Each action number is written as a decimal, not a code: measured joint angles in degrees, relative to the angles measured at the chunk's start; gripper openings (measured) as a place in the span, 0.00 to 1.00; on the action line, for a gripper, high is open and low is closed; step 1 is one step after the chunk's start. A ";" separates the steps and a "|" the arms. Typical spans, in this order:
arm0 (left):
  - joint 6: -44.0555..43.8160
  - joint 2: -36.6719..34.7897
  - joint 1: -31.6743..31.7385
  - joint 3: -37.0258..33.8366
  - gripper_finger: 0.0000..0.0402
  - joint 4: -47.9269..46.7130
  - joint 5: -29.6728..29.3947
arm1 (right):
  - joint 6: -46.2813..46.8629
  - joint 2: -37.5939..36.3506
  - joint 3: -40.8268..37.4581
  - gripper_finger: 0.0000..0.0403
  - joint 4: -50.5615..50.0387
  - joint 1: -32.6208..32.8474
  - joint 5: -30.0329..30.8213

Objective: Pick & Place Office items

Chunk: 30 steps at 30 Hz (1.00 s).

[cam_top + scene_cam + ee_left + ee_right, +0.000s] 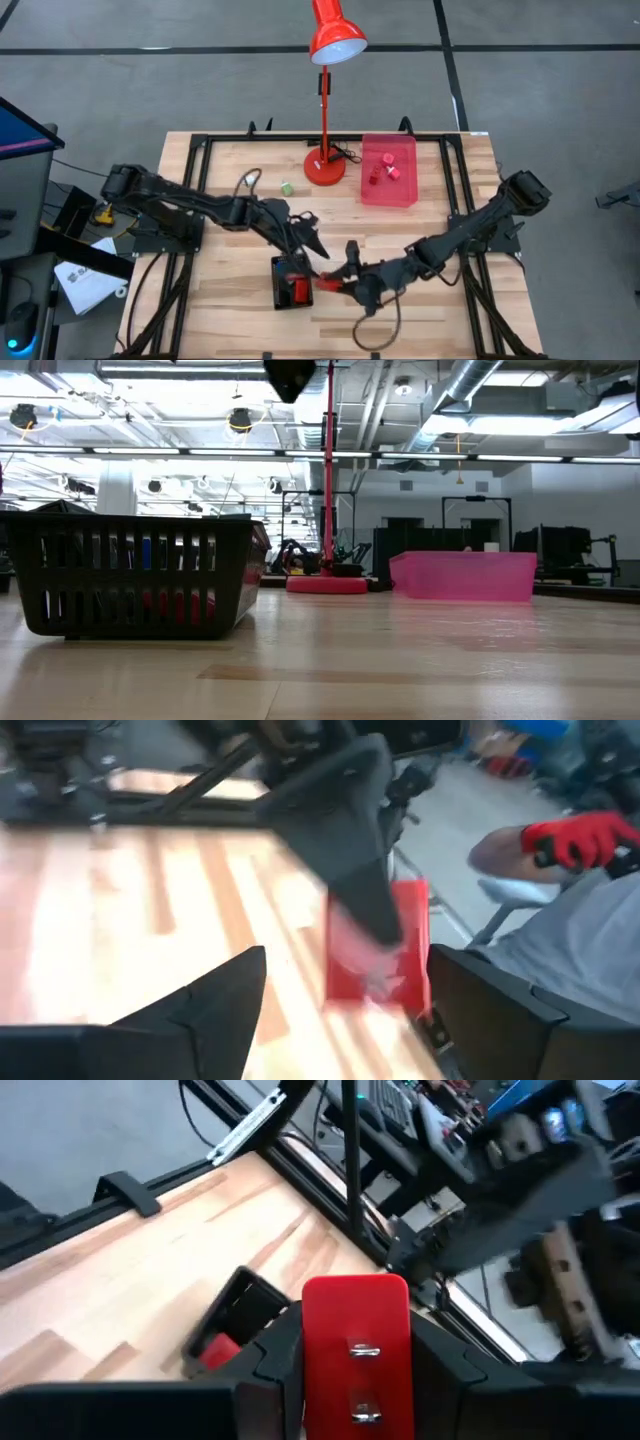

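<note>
Right gripper [355,1365] clamped on flat red block [356,1350], probably a stapler; left gripper [340,990] apart over black tray [292,282].

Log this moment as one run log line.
right gripper: shut on flat red rectangular block, beside black slatted basket | left gripper: open, above basket | translucent pink tray: holds red pieces
</note>
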 joint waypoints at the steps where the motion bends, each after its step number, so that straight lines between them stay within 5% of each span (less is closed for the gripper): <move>1: 0.39 -1.55 0.05 -0.03 0.69 -2.27 -0.76 | -0.01 0.00 0.00 0.28 -0.48 0.52 0.98; 6: 2.75 -10.57 -0.30 0.14 0.71 -15.78 -11.86 | 2.86 -0.60 0.00 0.28 -4.83 3.50 8.41; 10: 1.26 -17.40 -1.78 -2.46 0.70 -27.52 -24.56 | 14.07 -4.37 -0.08 0.28 -17.21 6.31 13.29; 15: -0.42 -25.65 -4.57 -17.57 0.69 -11.39 -28.56 | 27.92 -11.33 -4.47 0.28 -22.64 8.12 18.35; 19: 0.37 -28.53 -4.30 -29.31 0.69 5.20 -33.64 | 39.79 -17.61 -9.19 0.28 -28.78 6.66 32.13; 25: 4.45 -28.28 -3.96 -39.44 0.69 27.54 -33.98 | 70.58 -28.10 -15.20 0.28 -49.76 -6.63 38.49; 30: 6.23 -31.13 -3.60 -39.51 0.68 28.48 -33.22 | 78.20 -35.09 -20.75 0.28 -50.61 -21.27 36.27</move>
